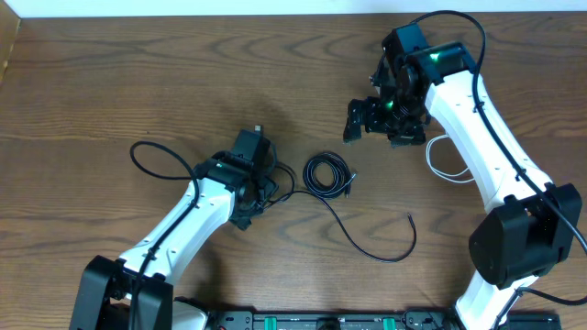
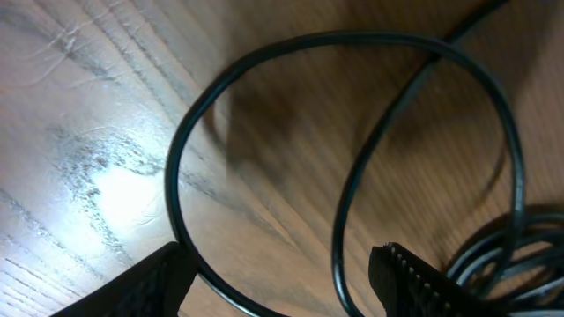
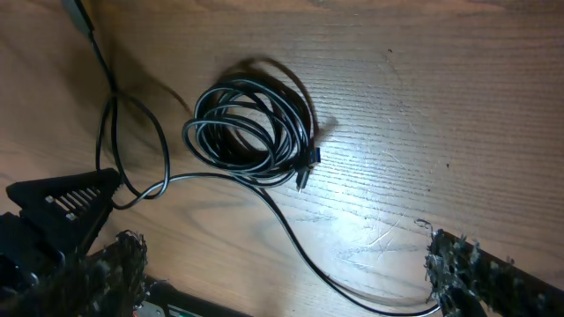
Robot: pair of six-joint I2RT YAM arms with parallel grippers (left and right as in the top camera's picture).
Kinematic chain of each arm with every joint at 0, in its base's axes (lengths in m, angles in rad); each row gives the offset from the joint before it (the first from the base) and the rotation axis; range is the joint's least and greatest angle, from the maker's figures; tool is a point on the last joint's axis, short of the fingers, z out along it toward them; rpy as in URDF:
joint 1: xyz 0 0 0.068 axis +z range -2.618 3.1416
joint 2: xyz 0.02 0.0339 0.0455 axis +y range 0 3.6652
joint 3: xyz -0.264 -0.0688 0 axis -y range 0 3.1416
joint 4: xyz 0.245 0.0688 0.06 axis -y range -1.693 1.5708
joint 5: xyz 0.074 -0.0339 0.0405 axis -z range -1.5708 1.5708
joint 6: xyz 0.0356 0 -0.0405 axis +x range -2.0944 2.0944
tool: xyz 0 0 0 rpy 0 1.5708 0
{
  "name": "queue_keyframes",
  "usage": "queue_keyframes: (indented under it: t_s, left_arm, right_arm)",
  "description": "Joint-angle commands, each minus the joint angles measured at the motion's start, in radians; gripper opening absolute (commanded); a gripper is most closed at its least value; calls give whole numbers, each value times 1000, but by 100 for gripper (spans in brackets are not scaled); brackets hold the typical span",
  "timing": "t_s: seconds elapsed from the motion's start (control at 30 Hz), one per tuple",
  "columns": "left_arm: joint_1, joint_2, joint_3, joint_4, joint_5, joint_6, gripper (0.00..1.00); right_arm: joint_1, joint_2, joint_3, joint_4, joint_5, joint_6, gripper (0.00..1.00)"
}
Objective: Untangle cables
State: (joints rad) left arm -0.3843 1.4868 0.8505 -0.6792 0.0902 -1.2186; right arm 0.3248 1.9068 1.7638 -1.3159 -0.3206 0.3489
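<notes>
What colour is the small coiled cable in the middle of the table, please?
The coil is black, clearest in the right wrist view.

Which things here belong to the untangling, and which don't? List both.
Job: black coil, long black cable.
Not the job: table, arm wiring.

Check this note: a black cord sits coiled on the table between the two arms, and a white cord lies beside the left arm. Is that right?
Not quite. The white cord lies beside the right arm, not the left, as the overhead view shows. The rest holds: the black coil does sit on the table between the two arms.
</notes>
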Motion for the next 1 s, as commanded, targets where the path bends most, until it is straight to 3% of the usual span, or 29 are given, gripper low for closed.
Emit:
queue_keyframes:
  t_s: [0.0,0.13,0.27,0.37,0.47,0.5,0.97]
  left_arm:
    - [-2,10,-45,0,-27,-43,68]
    - [-2,10,-50,1,-23,-43,68]
    - [-2,10,-50,1,-19,-43,59]
    - [-1,9,-50,2,-19,-40,44]
    - [-1,6,-40,8,-19,26,12]
    - [0,1,-30,8,-19,62,8]
    - [0,-299,309,-83,-43,499,8]
  right_arm:
    - [4,-6,-6,0,0,10,99]
    - [4,-6,-6,0,0,10,99]
    - [4,-6,-6,0,0,10,99]
    - [4,-6,-6,0,0,10,99]
    - [4,-6,-6,0,0,10,99]
    - [4,-6,-6,0,0,10,99]
    - [4,-6,-6,0,0,10,99]
